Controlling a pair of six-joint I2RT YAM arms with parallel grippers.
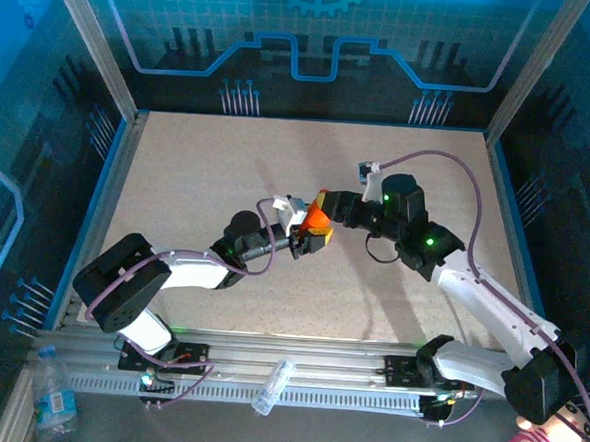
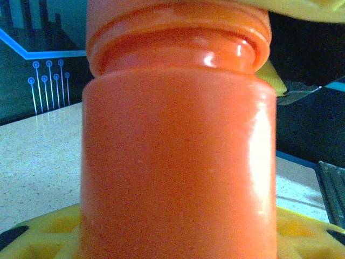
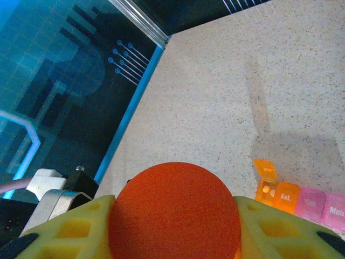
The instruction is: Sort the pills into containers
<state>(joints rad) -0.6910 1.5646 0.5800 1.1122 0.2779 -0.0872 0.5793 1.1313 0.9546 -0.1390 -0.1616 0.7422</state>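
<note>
While both arms meet over the middle of the desk [image 1: 198, 175], top view: left tool [image 1: 302, 241] reaches in from the lower left and right tool [image 1: 328, 209] from the right. The orange bottle [image 1: 318, 220] is pinched between them. Both tools look closed on it. Pills can't be made out at this range.

Left wrist view: bottle body up close, standing upright in the frame, neck ridge near the top. Yellow fingers [image 2: 38, 234] show at both lower corners, flanking the body. So the left tool grips the bottle round its barrel, with the bottle's long axis crosswise to the tool. A second yellow edge at top right sits by the bottle's upper end; I judge it to be the other tool's finger.

Right wrist view: the bottle's round orange end is seen end-on, seated between this tool's yellow pads. The right tool is clamped on that end, bottle axis in line with the tool. The containers [image 3: 302, 200] lie on the desk at lower right, apart from the bottle. They form a strip with orange boxes on the left and pink on the right, running off the frame edge. The leftmost orange lid stands open.

Judgement: the coming move turns on the strip lying off to one side of the right tool, its long axis across the view. The bottle mouth must come over the open orange box. Which arm is nearer the strip, I cannot tell.
</note>
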